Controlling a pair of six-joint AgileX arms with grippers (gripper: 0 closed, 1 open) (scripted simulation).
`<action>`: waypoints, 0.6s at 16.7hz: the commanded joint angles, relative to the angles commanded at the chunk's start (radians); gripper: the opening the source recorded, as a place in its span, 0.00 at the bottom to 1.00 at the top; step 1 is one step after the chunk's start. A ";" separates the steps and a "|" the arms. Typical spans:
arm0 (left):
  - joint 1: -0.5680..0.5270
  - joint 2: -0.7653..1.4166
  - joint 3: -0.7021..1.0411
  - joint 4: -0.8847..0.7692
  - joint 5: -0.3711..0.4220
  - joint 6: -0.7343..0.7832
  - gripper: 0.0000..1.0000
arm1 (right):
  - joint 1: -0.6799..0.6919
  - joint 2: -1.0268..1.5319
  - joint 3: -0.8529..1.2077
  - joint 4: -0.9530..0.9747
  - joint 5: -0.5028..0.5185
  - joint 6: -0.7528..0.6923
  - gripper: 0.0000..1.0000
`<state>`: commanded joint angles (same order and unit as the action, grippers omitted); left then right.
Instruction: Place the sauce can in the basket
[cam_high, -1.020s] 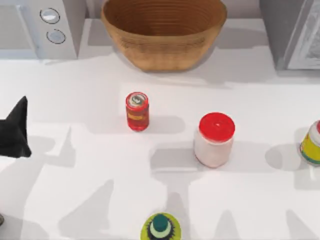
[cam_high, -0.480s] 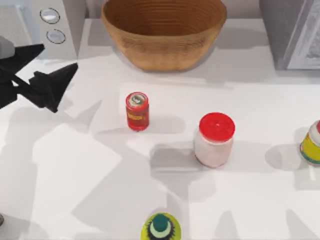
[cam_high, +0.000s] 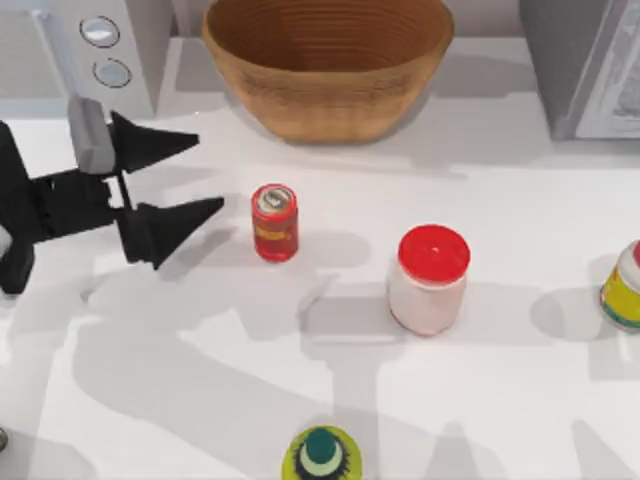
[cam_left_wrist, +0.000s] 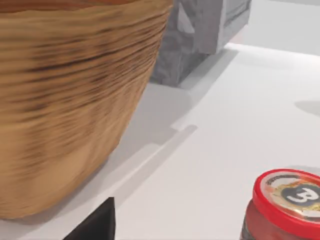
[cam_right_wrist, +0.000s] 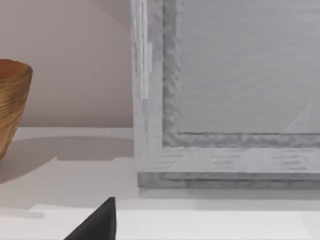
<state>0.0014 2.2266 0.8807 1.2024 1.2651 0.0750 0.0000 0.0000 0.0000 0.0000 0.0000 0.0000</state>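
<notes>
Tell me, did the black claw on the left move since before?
Yes. The left gripper, open, came in from the table's left edge toward the sauce can, which stands in the same place.

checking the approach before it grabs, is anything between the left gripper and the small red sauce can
Nothing visible. The open left gripper sits just left of the small red sauce can, with bare white table between them.

Basket woven wicker, ribbed; sauce can w/ metal top.
</notes>
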 joint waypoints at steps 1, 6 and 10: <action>-0.008 0.067 0.031 0.042 0.042 0.011 1.00 | 0.000 0.000 0.000 0.000 0.000 0.000 1.00; -0.033 0.273 0.129 0.173 0.170 0.050 1.00 | 0.000 0.000 0.000 0.000 0.000 0.000 1.00; -0.035 0.286 0.136 0.181 0.179 0.053 1.00 | 0.000 0.000 0.000 0.000 0.000 0.000 1.00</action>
<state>-0.0332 2.5127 1.0165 1.3839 1.4439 0.1280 0.0000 0.0000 0.0000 0.0000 0.0000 0.0000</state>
